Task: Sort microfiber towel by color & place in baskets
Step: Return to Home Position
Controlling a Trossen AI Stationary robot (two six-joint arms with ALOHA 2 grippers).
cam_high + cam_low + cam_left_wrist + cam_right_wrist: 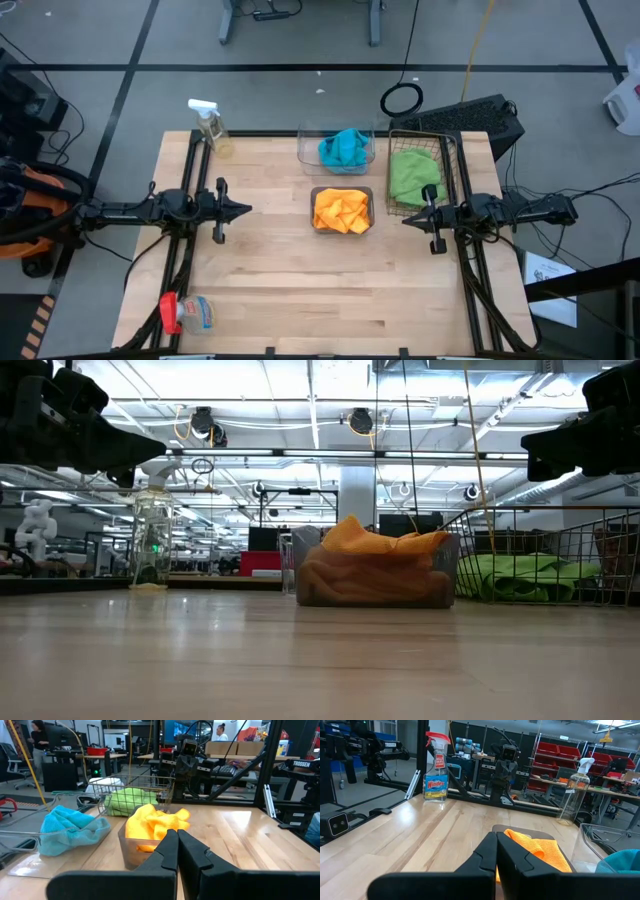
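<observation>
The orange-yellow towels (pixel 341 211) fill the smoky grey tub (pixel 341 190) at the table's middle. Turquoise towels (pixel 342 148) lie in the clear tub (pixel 305 152) behind it, toward the far edge. Lime green towels (pixel 414 175) rest in the wire-mesh basket (pixel 449 158) at the right. My left gripper (pixel 246 210) hovers shut left of the grey tub, and my right gripper (pixel 407 219) hovers shut at the mesh basket's near edge. Both are above the table and hold nothing. In the left wrist view the orange towels (pixel 155 825), green towels (pixel 131 801) and turquoise towels (pixel 70 827) all show.
A clear spray bottle with a white trigger (pixel 212 127) stands at the far left corner. A blue-liquid spray bottle with a red trigger (pixel 188 313) stands at the near left corner. The near half of the wooden table (pixel 330 290) is bare.
</observation>
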